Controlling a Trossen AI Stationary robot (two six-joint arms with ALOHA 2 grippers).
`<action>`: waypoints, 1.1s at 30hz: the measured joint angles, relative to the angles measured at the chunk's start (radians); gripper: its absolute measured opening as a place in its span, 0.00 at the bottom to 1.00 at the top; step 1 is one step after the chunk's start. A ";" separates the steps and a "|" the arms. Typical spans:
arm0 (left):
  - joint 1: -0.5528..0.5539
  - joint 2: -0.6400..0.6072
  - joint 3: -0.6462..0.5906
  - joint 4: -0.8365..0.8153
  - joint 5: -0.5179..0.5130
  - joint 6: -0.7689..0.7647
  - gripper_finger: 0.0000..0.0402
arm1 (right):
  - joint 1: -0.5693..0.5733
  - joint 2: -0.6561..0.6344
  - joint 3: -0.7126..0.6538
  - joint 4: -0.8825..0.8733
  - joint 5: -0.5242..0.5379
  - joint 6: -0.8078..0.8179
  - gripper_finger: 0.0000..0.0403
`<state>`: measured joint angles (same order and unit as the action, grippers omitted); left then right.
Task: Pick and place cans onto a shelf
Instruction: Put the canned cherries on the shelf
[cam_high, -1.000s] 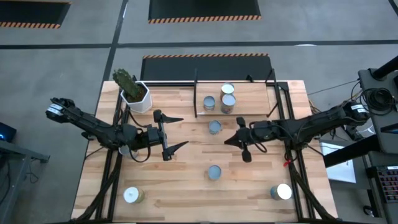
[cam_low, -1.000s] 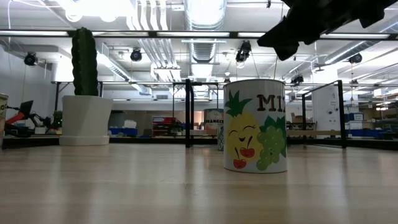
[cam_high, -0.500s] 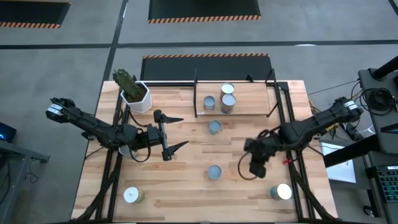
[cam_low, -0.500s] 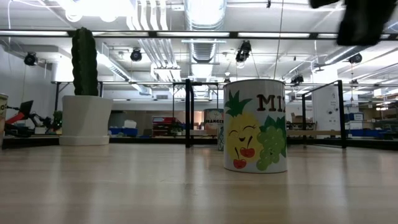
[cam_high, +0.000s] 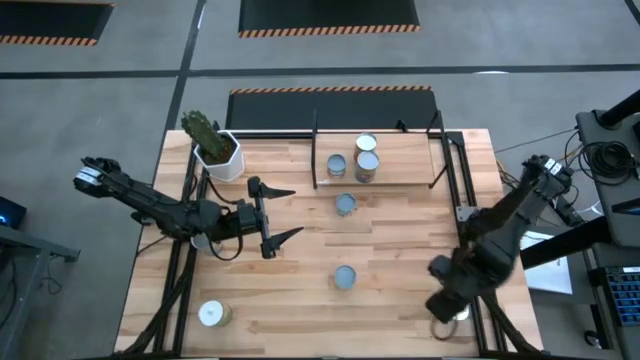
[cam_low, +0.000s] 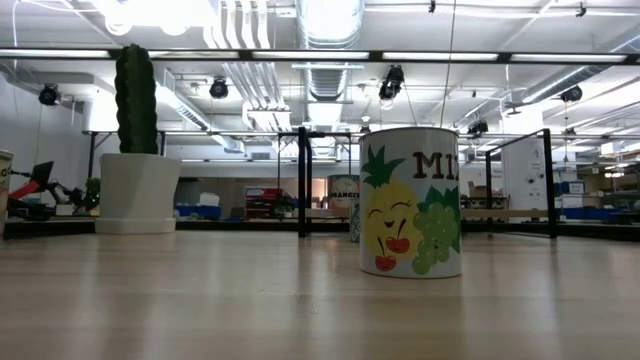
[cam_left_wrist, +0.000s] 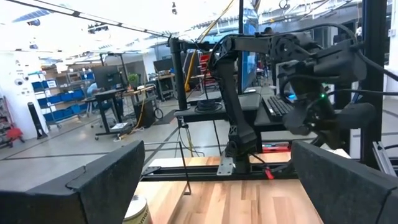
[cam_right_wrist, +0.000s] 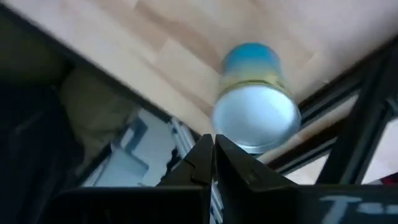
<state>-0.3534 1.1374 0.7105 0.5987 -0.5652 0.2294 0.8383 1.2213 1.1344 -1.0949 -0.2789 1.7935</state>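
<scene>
R gripper (cam_high: 443, 300) hangs over the table's front-right corner, right above the corner can (cam_right_wrist: 256, 99), which it mostly covers in the high view; wrist view shows its fingertips (cam_right_wrist: 213, 152) pressed together, nothing between them, w/ the can's silvery top and blue-yellow side just beyond, upright on the wood near the black edge frame. L gripper (cam_high: 282, 214) sits left of centre, above the table, fingers spread wide and empty, pointing toward the middle; L wrist view looks across the table at the R arm (cam_left_wrist: 311, 81) and catches one can (cam_left_wrist: 138, 211) at its lower edge. Shelf (cam_high: 400, 150) is at the back of the table, centre-right: light board w/ thin black posts. On it, three cans: one at left (cam_high: 337, 165), one at the back (cam_high: 366, 145), one (cam_high: 367, 165) just in front of that, touching or nearly so. Just in front of the shelf, on the table, another can (cam_high: 345, 205). Mid can (cam_high: 345, 277) stands further front, near centre; low view shows it close up, upright, fruit-cartoon label (cam_low: 411, 215). White-topped can (cam_high: 211, 314) at front-left corner, well apart from the rest. Cactus pot (cam_high: 219, 155) at back left, beside the shelf's left end.
</scene>
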 joint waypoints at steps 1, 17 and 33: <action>0.000 0.000 0.000 0.001 0.000 0.004 0.96 | 0.026 -0.012 -0.017 -0.001 0.031 0.052 0.02; 0.000 0.003 0.028 0.004 0.003 0.027 0.96 | 0.113 -0.028 -0.076 0.029 0.087 0.312 0.43; 0.000 0.005 0.028 -0.004 -0.001 0.024 0.96 | 0.115 0.067 -0.109 0.079 -0.043 0.327 0.92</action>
<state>-0.3535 1.1419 0.7383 0.5949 -0.5663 0.2531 0.9535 1.2879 1.0256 -1.0163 -0.3222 2.1201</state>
